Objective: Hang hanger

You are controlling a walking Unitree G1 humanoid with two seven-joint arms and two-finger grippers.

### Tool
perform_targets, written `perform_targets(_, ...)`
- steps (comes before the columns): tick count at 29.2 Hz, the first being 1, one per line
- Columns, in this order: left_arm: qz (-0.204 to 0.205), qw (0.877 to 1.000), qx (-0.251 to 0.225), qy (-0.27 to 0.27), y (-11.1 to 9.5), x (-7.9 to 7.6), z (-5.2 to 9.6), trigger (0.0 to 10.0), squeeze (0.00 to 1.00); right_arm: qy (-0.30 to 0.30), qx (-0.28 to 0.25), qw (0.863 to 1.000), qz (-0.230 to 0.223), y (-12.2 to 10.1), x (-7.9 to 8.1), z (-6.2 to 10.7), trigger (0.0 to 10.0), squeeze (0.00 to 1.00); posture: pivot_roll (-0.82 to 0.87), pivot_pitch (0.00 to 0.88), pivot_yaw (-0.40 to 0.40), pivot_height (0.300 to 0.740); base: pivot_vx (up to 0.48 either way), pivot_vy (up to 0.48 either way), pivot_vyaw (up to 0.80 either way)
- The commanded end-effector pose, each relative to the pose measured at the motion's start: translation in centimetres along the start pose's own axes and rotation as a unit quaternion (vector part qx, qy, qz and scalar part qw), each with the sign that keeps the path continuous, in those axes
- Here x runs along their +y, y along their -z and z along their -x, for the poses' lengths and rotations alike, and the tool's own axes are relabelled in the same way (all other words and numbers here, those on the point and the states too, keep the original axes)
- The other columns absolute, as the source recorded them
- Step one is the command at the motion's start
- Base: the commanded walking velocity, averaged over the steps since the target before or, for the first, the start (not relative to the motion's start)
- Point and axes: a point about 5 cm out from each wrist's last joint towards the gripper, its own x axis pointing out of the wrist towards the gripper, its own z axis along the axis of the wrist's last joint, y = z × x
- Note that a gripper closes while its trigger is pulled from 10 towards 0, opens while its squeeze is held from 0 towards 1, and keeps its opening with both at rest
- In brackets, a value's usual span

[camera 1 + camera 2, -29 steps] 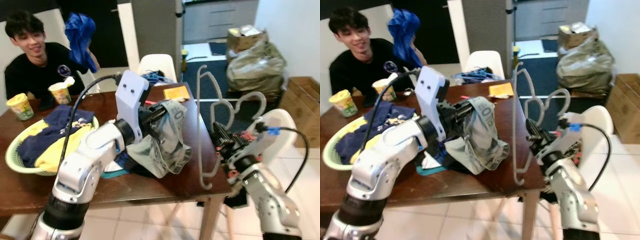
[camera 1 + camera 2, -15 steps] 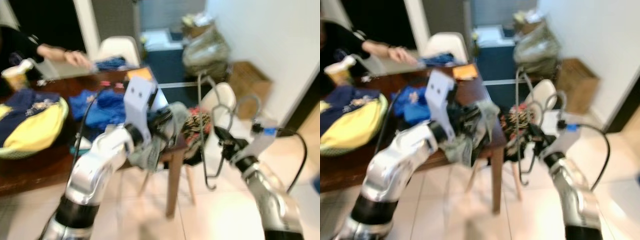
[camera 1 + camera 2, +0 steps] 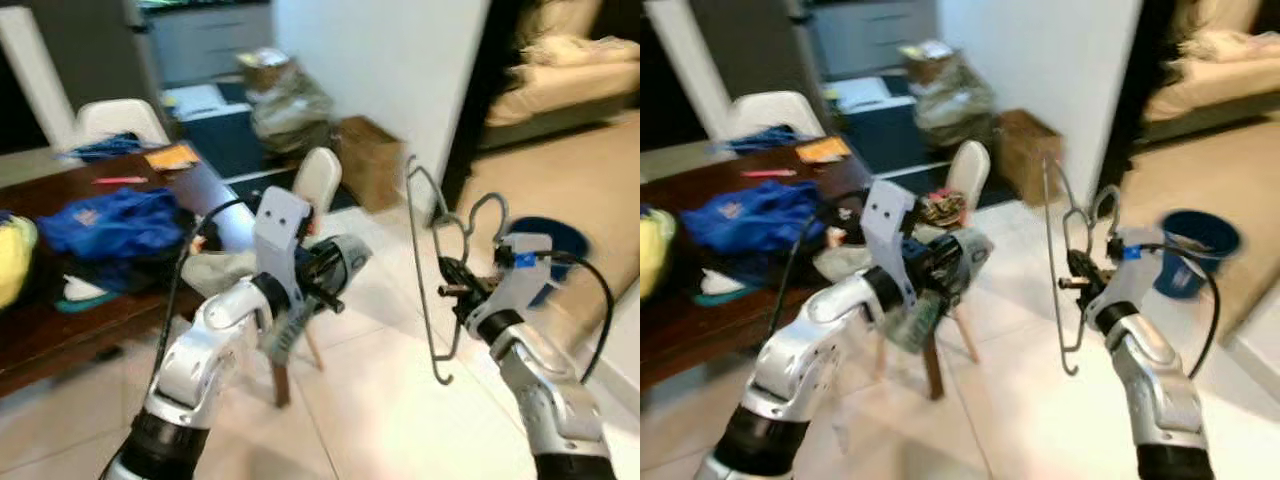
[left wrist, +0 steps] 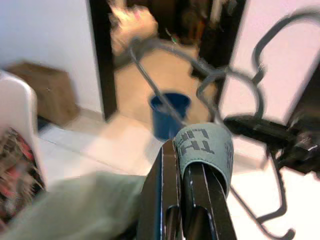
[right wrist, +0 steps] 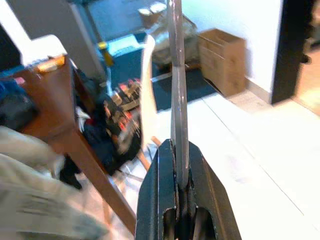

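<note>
The right gripper (image 3: 447, 291) has its fingers closed on a grey hanger (image 3: 428, 262), held upright at the right, over the floor. The left gripper (image 3: 335, 268) is clamped on a soft grey-green garment (image 3: 285, 325). The hanger looks light, stiff and thin, so it could swivel; gripping mid-frame seems steadier.

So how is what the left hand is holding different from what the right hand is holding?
The left hand grips a soft, crumpled grey-green garment that droops down. The right hand grips a stiff grey hanger, thin and standing upright. Both are held off the floor, in front of the robot.
</note>
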Motion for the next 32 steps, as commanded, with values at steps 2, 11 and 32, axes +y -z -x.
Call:
perform_targets(2, 0.008, 1.0, -0.003, -0.007, 0.6, 0.9, 1.2, 10.0, 0.0, 0.019, 0.008, 1.0, 0.013, 0.4, -0.6, 0.3, 10.0, 0.0, -0.1, 0.0, 0.04, 0.74, 0.0, 0.0, -0.77)
perform_targets(11, 0.007, 0.987, 0.111, -0.115, 7.3, 3.3, 7.6, 10.0, 0.0, 0.013, 0.043, 0.999, -0.003, 3.7, 0.9, 3.0, 10.0, 0.0, -0.11, 0.0, 0.06, 0.74, 0.0, 0.0, -0.77)
perform_targets(32, 0.107, 0.958, 0.022, -0.267, 6.7, 7.1, 8.5, 10.0, 0.0, 0.014, 0.034, 0.997, -0.074, 3.6, 0.2, 2.1, 10.0, 0.0, -0.11, 0.0, 0.044, 0.74, 0.0, 0.0, -0.77)
